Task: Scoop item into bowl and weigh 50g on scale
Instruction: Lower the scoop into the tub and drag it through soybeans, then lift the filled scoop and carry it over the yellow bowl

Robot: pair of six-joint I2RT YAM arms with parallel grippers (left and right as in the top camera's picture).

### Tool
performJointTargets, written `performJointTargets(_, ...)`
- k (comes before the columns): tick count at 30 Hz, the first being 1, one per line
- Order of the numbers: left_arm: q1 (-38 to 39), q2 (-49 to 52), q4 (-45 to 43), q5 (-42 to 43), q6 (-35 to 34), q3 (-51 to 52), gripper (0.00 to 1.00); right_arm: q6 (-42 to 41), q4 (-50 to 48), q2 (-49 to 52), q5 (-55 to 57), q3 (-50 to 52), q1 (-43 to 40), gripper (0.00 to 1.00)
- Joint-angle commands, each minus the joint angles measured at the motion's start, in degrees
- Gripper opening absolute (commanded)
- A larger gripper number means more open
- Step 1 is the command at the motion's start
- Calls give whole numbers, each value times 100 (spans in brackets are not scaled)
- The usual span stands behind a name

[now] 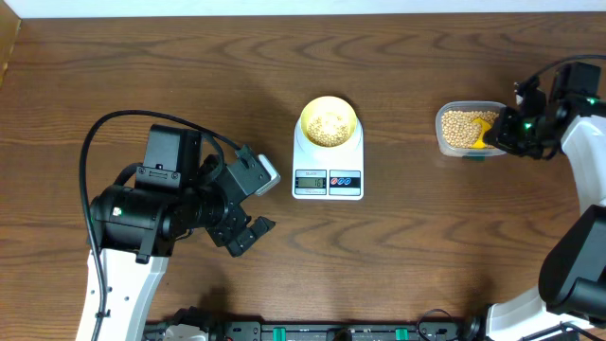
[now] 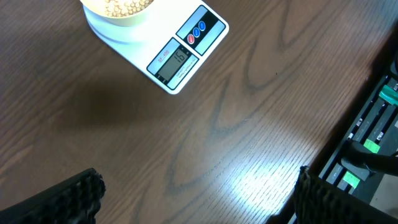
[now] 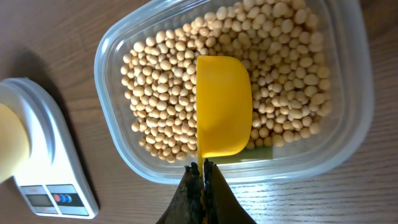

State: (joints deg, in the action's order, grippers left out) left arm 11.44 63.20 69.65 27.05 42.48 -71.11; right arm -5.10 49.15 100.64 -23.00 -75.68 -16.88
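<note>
Wood-grain table (image 1: 189,76): scale (image 1: 328,182) at centre, clear tub (image 1: 441,137) towards the right edge.
Pale-yellow bowl (image 1: 304,114) sits on the scale's round platform, partly filled with beans (image 1: 329,128); many more lie in the tub. Bare wood lies all round the scale, with a broad strip to the far edge and a gap to the tub, which is well apart. At the tub the right gripper (image 3: 204,167) is pinched closed on the handle of the yellow scoop (image 3: 224,118), whose cup lies over the beans close to the tub's near wall. Off the scale's front-left corner the left gripper (image 2: 199,202) hangs over bare wood, fingers (image 2: 78,196) spread wide with nothing between them. Along the table's near edge runs a black rail (image 1: 312,332) with green clips.
</note>
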Motion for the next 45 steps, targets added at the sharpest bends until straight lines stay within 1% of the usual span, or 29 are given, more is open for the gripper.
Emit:
performJointTargets(1, -24, -33, 17, 11, 101, -111, 99, -109, -15, -90, -487, -39, -223, 1)
performJointTargets(13, -24, -33, 17, 11, 101, -111, 99, -173, -11, -90, -1644, -39, -953, 1)
performJointTargets(24, -24, -33, 17, 11, 101, -111, 99, -306, -7, -90, -2520, -39, -1364, 1)
performJointTargets(30, -24, -33, 17, 11, 101, -111, 99, -308, 4, -90, -3069, -39, -1355, 1)
performJointTargets(37, -24, -33, 17, 11, 101, -111, 99, -326, 166, -90, -3388, -39, -1211, 1)
performJointTargets(41, -24, -33, 17, 11, 101, -111, 99, -479, 160, -90, -3515, -39, -1005, 1)
performJointTargets(45, -24, -33, 17, 11, 101, -111, 99, -581, 140, -90, -3526, -39, -621, 1)
